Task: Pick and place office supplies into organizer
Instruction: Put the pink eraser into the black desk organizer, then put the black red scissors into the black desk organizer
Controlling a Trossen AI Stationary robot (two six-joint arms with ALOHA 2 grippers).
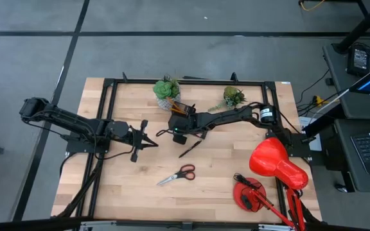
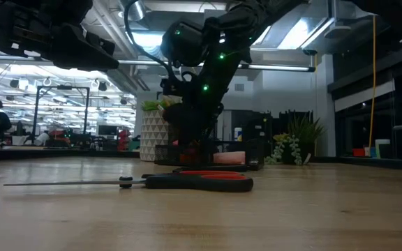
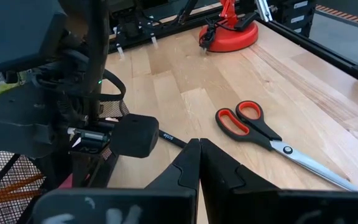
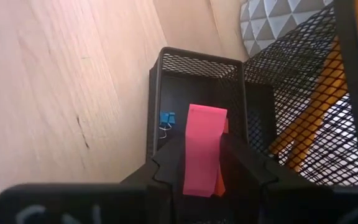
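Note:
The black mesh organizer (image 4: 197, 93) stands near the table's far middle (image 1: 182, 119). Two orange pencils (image 4: 316, 118) stand in its taller compartment, and a small blue clip (image 4: 166, 120) lies in the low tray. My right gripper (image 4: 205, 158) hangs over that tray, shut on the pink sticky-note pad (image 4: 202, 143). The red-handled scissors (image 1: 177, 174) lie flat on the wood nearer the front edge, also in the left wrist view (image 3: 260, 127). A black pen (image 1: 190, 149) lies between the scissors and the organizer. My left gripper (image 3: 199, 155) is shut and empty, held above the table left of the organizer (image 1: 148, 142). My right gripper pinches the pink sticky-note pad between its two fingers (image 4: 169, 158), one on each long side edge (image 4: 190, 163). The fingers point down into the organizer's low tray and lie along the pad. The pad's free end (image 4: 207, 113) reaches past the fingertips over the tray floor.
Two green plants, one white-potted, stand at the far edge behind the organizer. A red desk lamp (image 1: 276, 165) with its round base (image 1: 249, 194) takes up the near right corner. Bare wood lies around the scissors and toward the near left.

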